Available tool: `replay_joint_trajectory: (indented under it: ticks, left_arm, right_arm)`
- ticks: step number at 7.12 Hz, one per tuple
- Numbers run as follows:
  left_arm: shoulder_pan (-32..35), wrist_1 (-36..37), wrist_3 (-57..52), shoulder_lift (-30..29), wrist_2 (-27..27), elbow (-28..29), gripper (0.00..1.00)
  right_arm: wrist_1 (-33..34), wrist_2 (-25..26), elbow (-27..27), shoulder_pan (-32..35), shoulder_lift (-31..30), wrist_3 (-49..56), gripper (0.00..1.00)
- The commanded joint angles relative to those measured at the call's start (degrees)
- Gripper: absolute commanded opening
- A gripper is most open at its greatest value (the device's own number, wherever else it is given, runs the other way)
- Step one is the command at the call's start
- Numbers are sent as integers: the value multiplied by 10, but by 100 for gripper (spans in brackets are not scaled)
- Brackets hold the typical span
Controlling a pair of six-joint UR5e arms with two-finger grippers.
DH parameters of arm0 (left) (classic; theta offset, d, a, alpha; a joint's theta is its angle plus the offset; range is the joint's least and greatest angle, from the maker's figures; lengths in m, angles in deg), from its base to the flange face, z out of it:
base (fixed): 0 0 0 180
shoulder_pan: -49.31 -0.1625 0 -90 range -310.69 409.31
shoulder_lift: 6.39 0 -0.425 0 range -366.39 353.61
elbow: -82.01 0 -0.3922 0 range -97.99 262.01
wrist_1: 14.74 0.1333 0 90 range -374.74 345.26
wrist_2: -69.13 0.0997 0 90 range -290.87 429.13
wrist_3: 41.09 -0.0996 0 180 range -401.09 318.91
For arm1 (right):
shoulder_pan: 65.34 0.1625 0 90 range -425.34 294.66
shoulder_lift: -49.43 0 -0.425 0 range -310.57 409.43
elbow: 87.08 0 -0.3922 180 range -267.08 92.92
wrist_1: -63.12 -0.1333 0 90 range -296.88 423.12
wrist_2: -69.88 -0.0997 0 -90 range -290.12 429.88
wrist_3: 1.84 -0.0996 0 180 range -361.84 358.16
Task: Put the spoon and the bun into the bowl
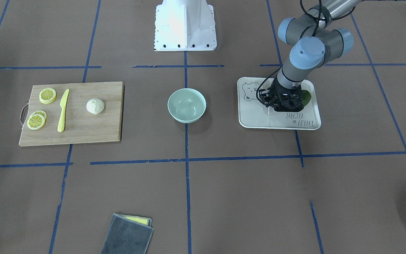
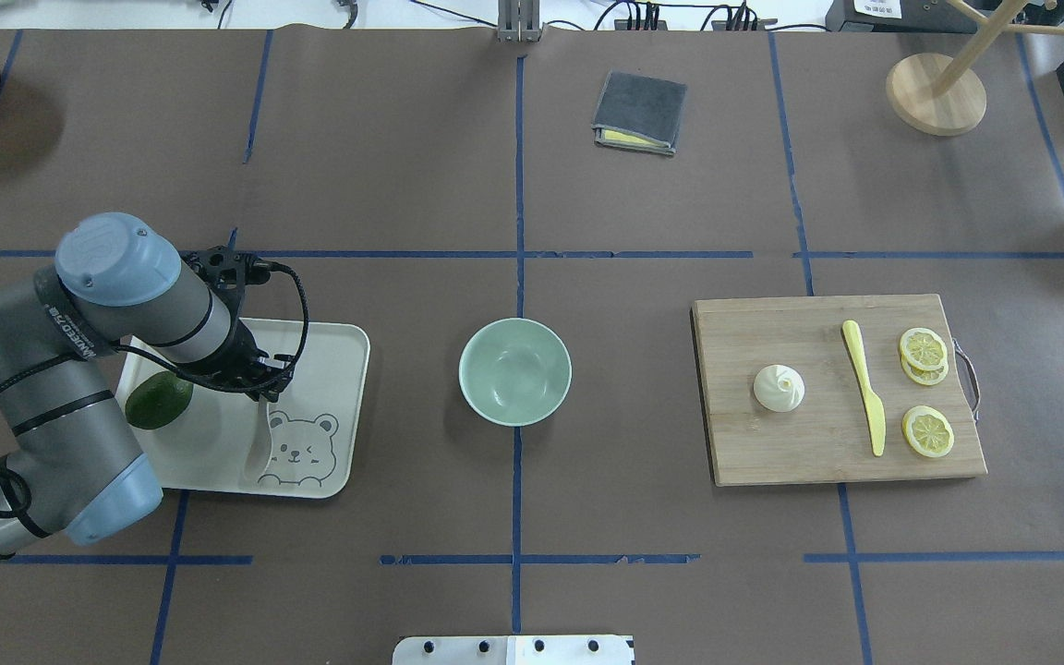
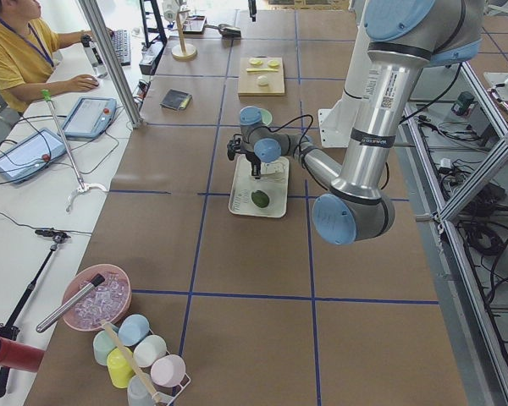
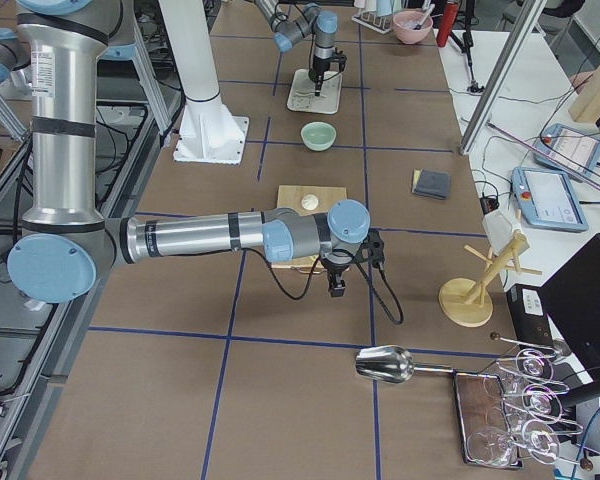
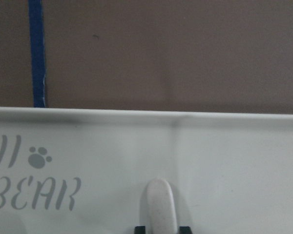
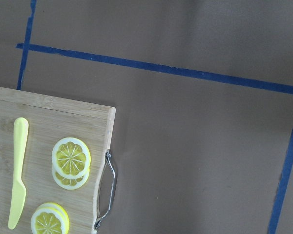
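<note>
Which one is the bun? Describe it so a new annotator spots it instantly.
In the overhead view, find the wooden cutting board on that view's right, beyond the mint-green bowl. The bun sits alone on the board's half nearest the bowl, with the yellow knife and lemon slices farther out. It is the only white thing there: a small dome with a twisted peak.

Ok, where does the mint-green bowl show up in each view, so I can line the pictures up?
Front-facing: bowl at centre, cutting board to its left.
Overhead: centre, board to its right.
Exterior left: upper middle, partly behind the left arm.
Exterior right: top centre, beyond the board.
Left wrist: not in it.
Right wrist: not in it.
Shared landmark: the cutting board, in all four exterior views.
</note>
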Motion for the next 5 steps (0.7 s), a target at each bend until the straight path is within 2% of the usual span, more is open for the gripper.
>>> replay_joint_trajectory:
  ticks: [1, 2, 4, 5]
  left_arm:
    - [1, 3, 50, -7, -19, -18, 0]
    - [-1, 3, 74, -17, -16, -35, 0]
    - [-5, 2, 144, -99, 0, -24, 0]
    - [-29, 3, 200, -139, 91, -24, 0]
  right_arm:
    - [-1, 0, 1, 0, 0, 0, 100]
    - [0, 1, 9, 0, 1, -1, 100]
    - [-1, 1, 14, 0, 1, -6, 100]
    - [-1, 1, 14, 0, 2, -7, 100]
